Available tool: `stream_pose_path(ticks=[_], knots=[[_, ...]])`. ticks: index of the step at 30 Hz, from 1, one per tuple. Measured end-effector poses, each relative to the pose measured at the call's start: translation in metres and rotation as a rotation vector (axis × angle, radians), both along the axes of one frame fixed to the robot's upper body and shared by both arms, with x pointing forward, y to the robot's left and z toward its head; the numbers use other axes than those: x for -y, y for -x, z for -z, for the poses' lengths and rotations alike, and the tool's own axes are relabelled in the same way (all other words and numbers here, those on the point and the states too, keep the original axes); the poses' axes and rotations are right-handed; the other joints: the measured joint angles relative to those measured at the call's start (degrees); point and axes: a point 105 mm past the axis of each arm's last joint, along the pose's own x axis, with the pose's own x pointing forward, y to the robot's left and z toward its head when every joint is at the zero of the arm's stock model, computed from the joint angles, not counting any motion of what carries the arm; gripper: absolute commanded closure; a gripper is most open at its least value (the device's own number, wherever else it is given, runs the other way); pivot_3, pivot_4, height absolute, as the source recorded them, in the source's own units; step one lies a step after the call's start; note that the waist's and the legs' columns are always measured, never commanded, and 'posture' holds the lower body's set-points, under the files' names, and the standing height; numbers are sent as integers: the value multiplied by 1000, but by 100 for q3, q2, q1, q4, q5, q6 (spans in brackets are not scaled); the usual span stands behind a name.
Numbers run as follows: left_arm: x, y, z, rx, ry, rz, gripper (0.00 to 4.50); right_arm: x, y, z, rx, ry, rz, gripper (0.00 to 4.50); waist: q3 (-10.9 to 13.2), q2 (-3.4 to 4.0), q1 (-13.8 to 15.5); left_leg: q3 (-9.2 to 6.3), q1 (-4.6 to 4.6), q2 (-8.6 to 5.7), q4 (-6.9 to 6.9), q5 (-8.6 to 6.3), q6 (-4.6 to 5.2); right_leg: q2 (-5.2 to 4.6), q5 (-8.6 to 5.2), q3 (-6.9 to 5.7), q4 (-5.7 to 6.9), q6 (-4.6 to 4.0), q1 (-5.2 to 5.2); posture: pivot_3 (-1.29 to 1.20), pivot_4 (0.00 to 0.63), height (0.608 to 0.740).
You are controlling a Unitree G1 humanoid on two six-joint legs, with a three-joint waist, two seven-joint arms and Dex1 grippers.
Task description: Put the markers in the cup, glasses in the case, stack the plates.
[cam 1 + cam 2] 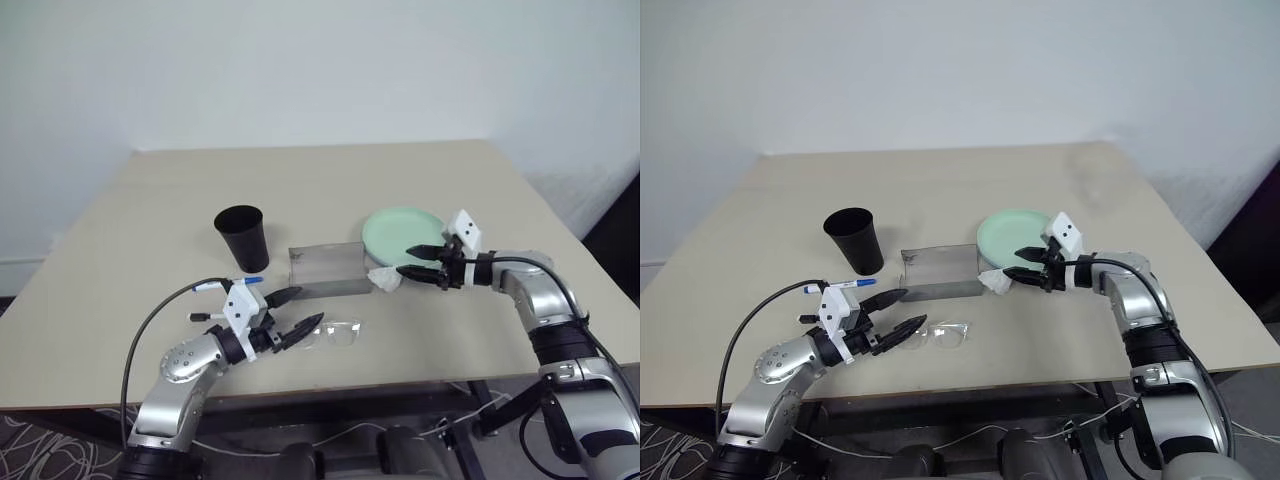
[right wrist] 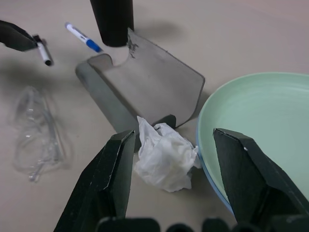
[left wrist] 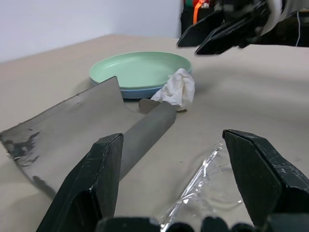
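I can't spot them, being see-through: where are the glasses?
The glasses lie flat on the table near its front edge, just ahead of the left gripper and in front of the open case.

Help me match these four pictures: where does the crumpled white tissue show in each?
Left eye: tissue at the case's right end.
Right eye, same spot.
Left wrist, against the plates.
Right wrist, low centre.
Shared landmark: the mint plate's rim beside it.

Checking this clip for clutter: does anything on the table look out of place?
Yes: a crumpled white tissue lies on the table between the open grey case and the stacked plates, touching the case's end.
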Motion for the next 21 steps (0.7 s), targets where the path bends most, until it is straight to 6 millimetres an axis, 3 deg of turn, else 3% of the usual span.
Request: stream_pose_path(ticks=[8, 11, 17, 21], knots=[[0, 0, 1, -6, 0, -4, 1024, -11, 1, 21, 21, 82, -17, 1706, 0, -3, 1, -3, -7, -5, -2, -1, -1, -1, 7, 2, -4, 12, -2, 0, 0, 737], [0, 1, 1, -7, 2, -11, 1024, -14, 1, 26, 17, 86, -24, 2330, 0, -3, 1, -4, -6, -5, -2, -1, -1, -1, 7, 2, -2, 12, -2, 0, 0, 737], [-1, 4, 4, -19, 2, -17, 1024, -13, 2, 25, 28, 89, -38, 4468, 0, -3, 1, -4, -5, -4, -2, -1, -1, -1, 6, 1, -2, 9, -1, 0, 0, 737], [-1, 4, 4, -19, 2, -17, 1024, -12, 1, 22, 32, 79, -33, 4468, 0, -3, 1, -4, -5, -4, -2, -1, -1, -1, 6, 1, -3, 9, -1, 0, 0, 737]])
